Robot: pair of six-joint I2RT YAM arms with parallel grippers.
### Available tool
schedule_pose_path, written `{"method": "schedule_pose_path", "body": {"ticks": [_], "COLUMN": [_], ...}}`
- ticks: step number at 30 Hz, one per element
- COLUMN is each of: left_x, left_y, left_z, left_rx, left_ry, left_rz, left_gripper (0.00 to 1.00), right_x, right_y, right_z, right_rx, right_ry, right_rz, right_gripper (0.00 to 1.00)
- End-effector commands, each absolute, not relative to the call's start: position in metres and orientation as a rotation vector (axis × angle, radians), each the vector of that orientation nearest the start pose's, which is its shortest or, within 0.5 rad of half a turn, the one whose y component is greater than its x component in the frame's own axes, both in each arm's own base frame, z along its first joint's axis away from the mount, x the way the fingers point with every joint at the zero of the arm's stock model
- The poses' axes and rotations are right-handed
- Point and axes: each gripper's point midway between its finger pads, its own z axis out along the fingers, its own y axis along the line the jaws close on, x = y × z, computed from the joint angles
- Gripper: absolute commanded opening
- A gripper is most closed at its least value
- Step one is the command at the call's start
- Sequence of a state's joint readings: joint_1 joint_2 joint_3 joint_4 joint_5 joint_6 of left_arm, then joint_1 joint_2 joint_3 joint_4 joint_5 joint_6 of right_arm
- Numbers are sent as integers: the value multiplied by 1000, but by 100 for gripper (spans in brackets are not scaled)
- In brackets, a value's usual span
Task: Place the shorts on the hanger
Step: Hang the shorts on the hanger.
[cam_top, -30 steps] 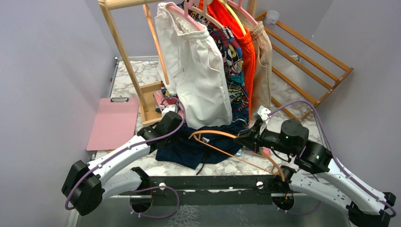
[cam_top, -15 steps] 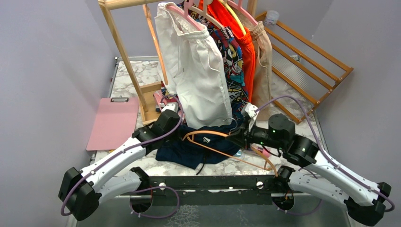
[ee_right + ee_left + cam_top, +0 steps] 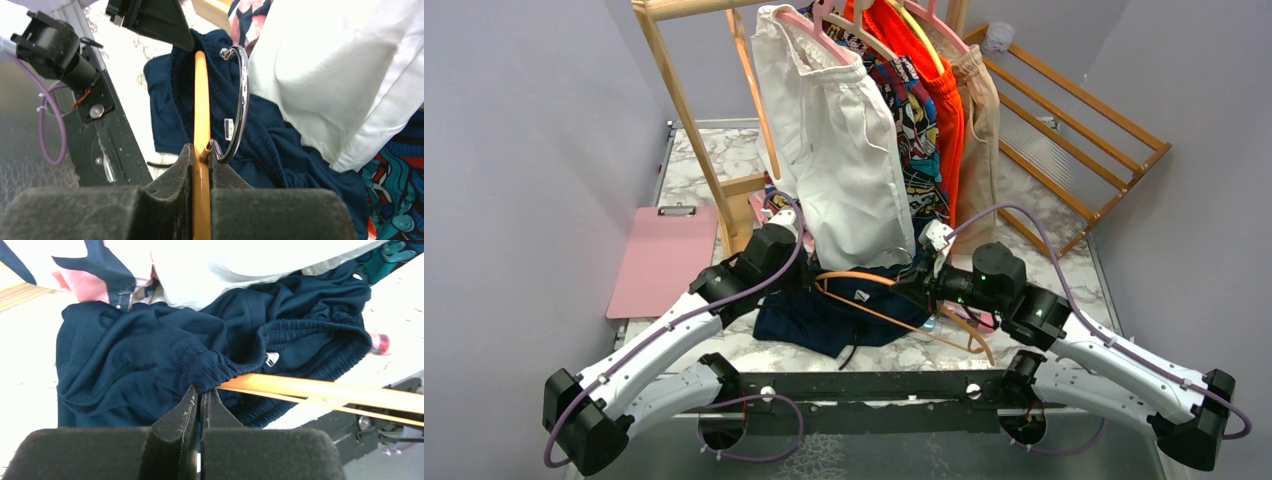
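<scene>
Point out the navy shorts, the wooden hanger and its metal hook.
shorts (image 3: 130, 355): left wrist view, bunched fabric beside the waistband.
hanger (image 3: 320, 389): left wrist view, orange shoulder bar.
metal hook (image 3: 244, 90): right wrist view, outer curve.

the shorts (image 3: 125, 350) are seen as soft matt cloth, ribbed at the waistband. the hanger (image 3: 201, 90) is shown in smooth, faintly glossy wood, its hook (image 3: 244, 95) in polished metal. the table (image 3: 704, 150) is finished smooth, marbled.

One pair of navy shorts (image 3: 125, 350), one orange-tan hanger (image 3: 201, 100), four garments (image 3: 834, 150) hanging from one wooden rack (image 3: 674, 85), one pink clipboard (image 3: 664, 262) at the bench's (image 3: 734, 150) left edge, one slatted wooden frame (image 3: 1074, 130) at its right, two robot arms (image 3: 674, 330)
</scene>
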State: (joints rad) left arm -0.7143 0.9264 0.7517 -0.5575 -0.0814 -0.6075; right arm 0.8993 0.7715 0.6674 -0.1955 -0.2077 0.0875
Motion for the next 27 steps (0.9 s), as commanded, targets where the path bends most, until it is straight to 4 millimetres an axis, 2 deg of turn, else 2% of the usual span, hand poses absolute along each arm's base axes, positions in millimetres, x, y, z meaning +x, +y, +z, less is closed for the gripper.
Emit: {"method": "schedule_pose_path", "body": {"ticks": [1, 4, 7, 9, 15, 18, 23, 27], "left_x": [197, 196, 196, 195, 189, 187, 183, 181], "left_y": [-205, -208, -211, -212, -219, -223, -227, -228], "left_z": [180, 194, 210, 220, 247, 258, 268, 267], "left_rx": [128, 119, 110, 99, 134, 145, 149, 146], "left_ry": [2322, 2298, 2268, 2250, 2195, 2179, 2167, 2173], "left_rz": [-723, -760, -798, -829, -912, -953, -999, -1009], "left_gripper": [0, 0, 0, 0, 0, 0, 0, 0], "right_x": [173, 174, 182, 184, 172, 172, 181, 185], "right_y": [276, 292, 298, 303, 334, 344, 354, 362], "right_z": [265, 255, 245, 246, 244, 243, 247, 254], "right_rx": [-811, -834, -784, -766, -884, -887, -812, -772], "right_ry": [1543, 1572, 1588, 1569, 1546, 1548, 1529, 1488], "right_rz": [900, 930, 916, 938, 1069, 1106, 1135, 1137], "right_gripper": [1, 1, 1, 1, 1, 1, 1, 1]}}
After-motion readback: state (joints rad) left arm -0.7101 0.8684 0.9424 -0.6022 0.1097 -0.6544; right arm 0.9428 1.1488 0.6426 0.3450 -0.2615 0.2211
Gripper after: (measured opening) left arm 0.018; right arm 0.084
